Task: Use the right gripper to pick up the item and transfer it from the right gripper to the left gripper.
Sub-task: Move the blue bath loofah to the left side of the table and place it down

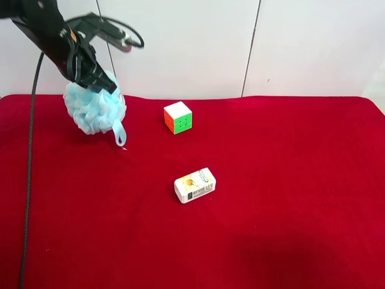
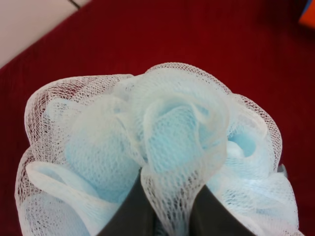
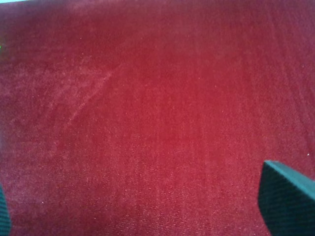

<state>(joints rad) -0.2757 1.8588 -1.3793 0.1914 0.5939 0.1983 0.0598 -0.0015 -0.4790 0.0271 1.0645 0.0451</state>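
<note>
The light-blue mesh pouf (image 1: 95,111) hangs at the back left of the red cloth, held a little above it. Its blue ribbon loop (image 1: 120,133) dangles down. My left gripper (image 1: 99,84) is the one at the exterior high view's left and is shut on the pouf from above. In the left wrist view the pouf (image 2: 167,132) fills the frame, and mesh is pinched between the black fingers (image 2: 130,211) of the left gripper (image 2: 165,206). My right gripper (image 3: 147,206) is open and empty over bare red cloth. Only one fingertip (image 3: 288,196) shows well. The right arm is out of the exterior view.
A multicoloured puzzle cube (image 1: 178,117) stands at the back centre. A small white printed carton (image 1: 194,185) lies mid-table. A black cable (image 1: 27,180) hangs down the left side. A white wall (image 1: 240,42) stands behind the red cloth table (image 1: 301,198).
</note>
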